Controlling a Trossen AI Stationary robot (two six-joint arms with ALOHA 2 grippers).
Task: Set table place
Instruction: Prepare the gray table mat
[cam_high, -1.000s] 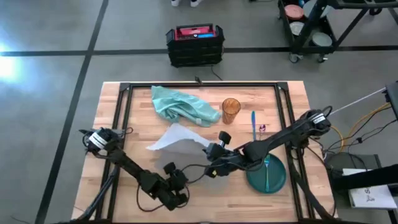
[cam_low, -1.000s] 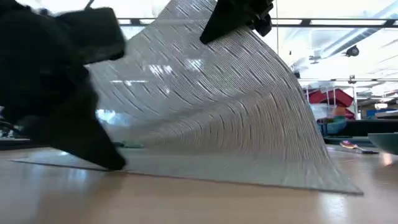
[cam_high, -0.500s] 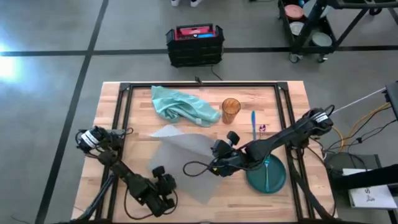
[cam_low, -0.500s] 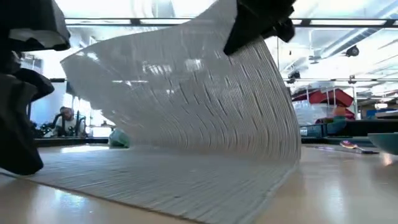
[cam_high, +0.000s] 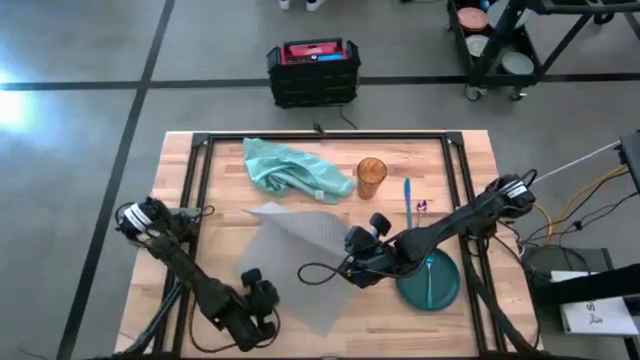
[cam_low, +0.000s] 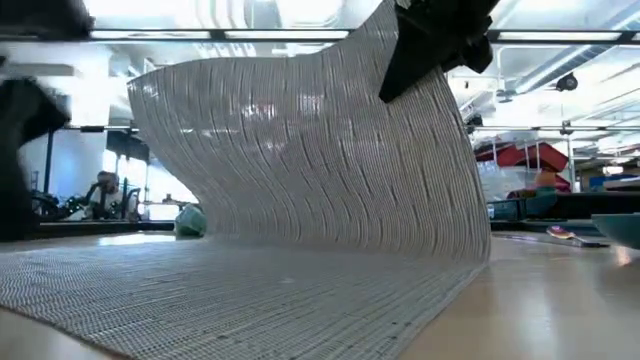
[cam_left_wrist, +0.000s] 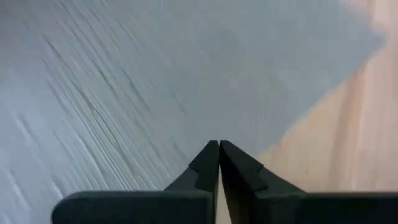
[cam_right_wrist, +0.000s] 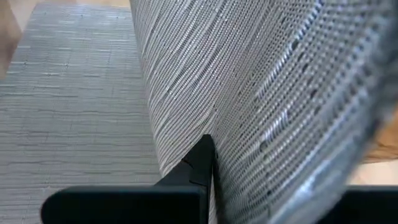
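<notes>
1. We lower the right gripper (cam_high: 352, 268), its fingers pinched on the placemat (cam_high: 300, 265), slowly down and out toward the plate (cam_high: 428, 279) so the raised edge flattens without folding.
2. We keep the left gripper (cam_left_wrist: 218, 163), fingers pressed together with nothing between them, over the mat's near corner.
3. The grey woven mat lies mid-table (cam_high: 470, 160), its right side curling upward.
</notes>
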